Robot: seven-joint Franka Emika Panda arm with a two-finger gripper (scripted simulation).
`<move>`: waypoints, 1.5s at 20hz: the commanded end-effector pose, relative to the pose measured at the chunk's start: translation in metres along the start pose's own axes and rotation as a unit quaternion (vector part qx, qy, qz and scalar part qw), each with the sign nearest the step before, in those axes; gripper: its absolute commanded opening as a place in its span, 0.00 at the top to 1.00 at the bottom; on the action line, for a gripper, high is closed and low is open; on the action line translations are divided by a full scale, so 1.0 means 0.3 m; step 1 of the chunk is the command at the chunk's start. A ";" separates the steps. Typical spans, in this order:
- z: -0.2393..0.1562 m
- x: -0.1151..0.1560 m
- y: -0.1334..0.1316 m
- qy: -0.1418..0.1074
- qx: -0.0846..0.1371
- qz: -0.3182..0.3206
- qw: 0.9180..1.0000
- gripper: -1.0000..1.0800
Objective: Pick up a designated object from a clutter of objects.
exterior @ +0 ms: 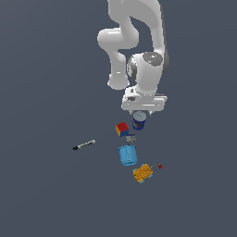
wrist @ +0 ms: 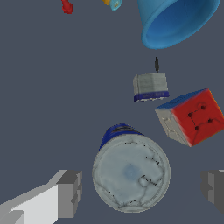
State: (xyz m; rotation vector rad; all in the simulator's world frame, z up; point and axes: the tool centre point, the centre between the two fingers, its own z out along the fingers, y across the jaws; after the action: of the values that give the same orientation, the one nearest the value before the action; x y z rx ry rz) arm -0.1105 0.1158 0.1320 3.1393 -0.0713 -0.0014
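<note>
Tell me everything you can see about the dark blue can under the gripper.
The dark blue can is a small upright cylinder with a pale silver-grey, mottled top and dark blue side. It stands directly below the gripper, between the open fingers, which do not touch it. The red-faced cube and a small grey piece sit close by, apart from it.

We see a plain dark slate-grey desk (exterior: 46,194) filling both views, evenly coloured and unmarked. On it lies a tiny red piece (exterior: 159,165), towards the exterior view's right and low in the frame. In the wrist view the same red piece (wrist: 67,6) shows at the picture's edge, its shape too small to tell, resting on the bare desk (wrist: 43,87).
</note>
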 end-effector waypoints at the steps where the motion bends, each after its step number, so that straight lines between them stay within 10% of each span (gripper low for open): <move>1: 0.017 -0.020 -0.005 0.000 0.001 0.002 1.000 0.04; 30: 0.193 -0.031 -0.008 0.000 0.001 0.003 1.000 0.04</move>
State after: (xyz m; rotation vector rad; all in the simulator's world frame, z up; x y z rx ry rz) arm -0.1201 0.1186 0.0739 3.1410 -0.0812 -0.0013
